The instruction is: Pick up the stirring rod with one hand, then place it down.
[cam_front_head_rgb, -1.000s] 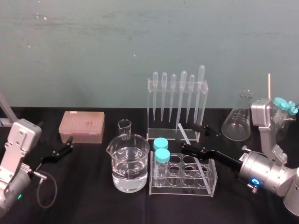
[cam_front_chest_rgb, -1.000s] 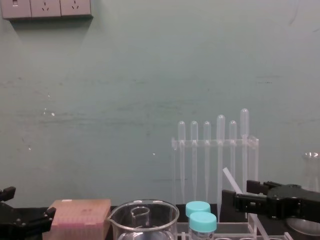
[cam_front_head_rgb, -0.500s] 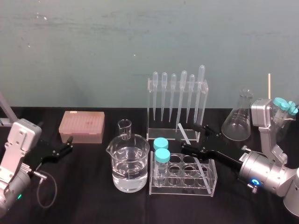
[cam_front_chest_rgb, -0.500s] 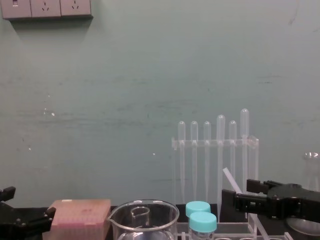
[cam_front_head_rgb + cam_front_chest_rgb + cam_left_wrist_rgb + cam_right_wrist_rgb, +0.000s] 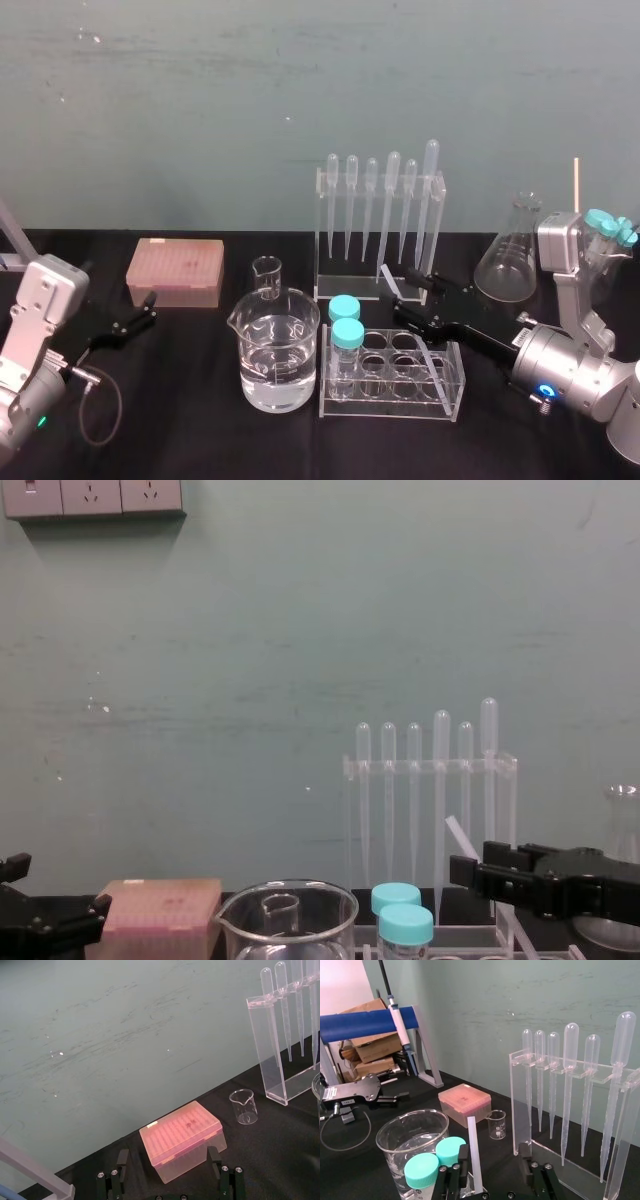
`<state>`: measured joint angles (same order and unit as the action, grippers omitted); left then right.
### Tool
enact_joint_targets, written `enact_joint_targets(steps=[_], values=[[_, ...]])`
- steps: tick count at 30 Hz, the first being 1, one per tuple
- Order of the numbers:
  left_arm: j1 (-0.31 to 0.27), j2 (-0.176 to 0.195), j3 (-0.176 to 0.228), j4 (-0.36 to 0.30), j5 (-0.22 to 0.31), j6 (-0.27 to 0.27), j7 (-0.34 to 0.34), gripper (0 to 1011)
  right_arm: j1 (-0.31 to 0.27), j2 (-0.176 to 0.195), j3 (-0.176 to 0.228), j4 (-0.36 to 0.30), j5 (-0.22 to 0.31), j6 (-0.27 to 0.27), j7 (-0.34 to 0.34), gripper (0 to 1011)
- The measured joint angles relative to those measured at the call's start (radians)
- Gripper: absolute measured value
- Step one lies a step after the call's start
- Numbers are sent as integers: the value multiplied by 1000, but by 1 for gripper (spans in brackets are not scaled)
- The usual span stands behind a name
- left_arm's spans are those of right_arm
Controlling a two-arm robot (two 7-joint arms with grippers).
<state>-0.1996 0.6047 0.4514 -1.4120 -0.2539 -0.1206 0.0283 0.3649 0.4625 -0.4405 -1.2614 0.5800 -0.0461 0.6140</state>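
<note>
One stirring rod [image 5: 474, 1160] between my right gripper's [image 5: 494, 1154] open, empty fingers.
Light, slick, likely brittle: pinch mid-length; left gripper [image 5: 130, 320] parked lower left.

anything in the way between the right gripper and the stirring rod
Nothing visible: the stirring rod stands between the open jaws of the right gripper, nearer one side. The left gripper is parked far left.

In the chest view, the right gripper [image 5: 478, 868] hides the middle of the stirring rod [image 5: 456, 834]. The bottom edge cuts off the big beaker [image 5: 345, 910], and the right edge cuts off the flask [image 5: 622, 820]. In the right wrist view, the stirring rod [image 5: 474, 1155] runs off the bottom edge, so its lower end cannot be seen.
</note>
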Motion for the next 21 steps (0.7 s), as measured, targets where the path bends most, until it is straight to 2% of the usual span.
enact_joint_targets(steps=[4, 8, 10, 11, 12, 13, 14, 18, 21], values=[[0, 0, 0, 0, 0, 0, 0, 1000, 0, 0, 0, 0, 0, -1, 0, 518], [0, 0, 0, 0, 0, 0, 0, 1000, 0, 0, 0, 0, -1, -1, -1, 416], [0, 0, 0, 0, 0, 0, 0, 1000, 0, 0, 0, 0, -1, -1, -1, 315], [0, 0, 0, 0, 0, 0, 0, 1000, 0, 0, 0, 0, -1, -1, -1, 315], [0, 0, 0, 0, 0, 0, 0, 1000, 0, 0, 0, 0, -1, -1, -1, 257], [0, 0, 0, 0, 0, 0, 0, 1000, 0, 0, 0, 0, -1, -1, -1, 257], [0, 0, 0, 0, 0, 0, 0, 1000, 0, 0, 0, 0, -1, -1, -1, 201], [0, 0, 0, 0, 0, 0, 0, 1000, 0, 0, 0, 0, -1, -1, -1, 88], [0, 0, 0, 0, 0, 0, 0, 1000, 0, 0, 0, 0, -1, -1, -1, 67]])
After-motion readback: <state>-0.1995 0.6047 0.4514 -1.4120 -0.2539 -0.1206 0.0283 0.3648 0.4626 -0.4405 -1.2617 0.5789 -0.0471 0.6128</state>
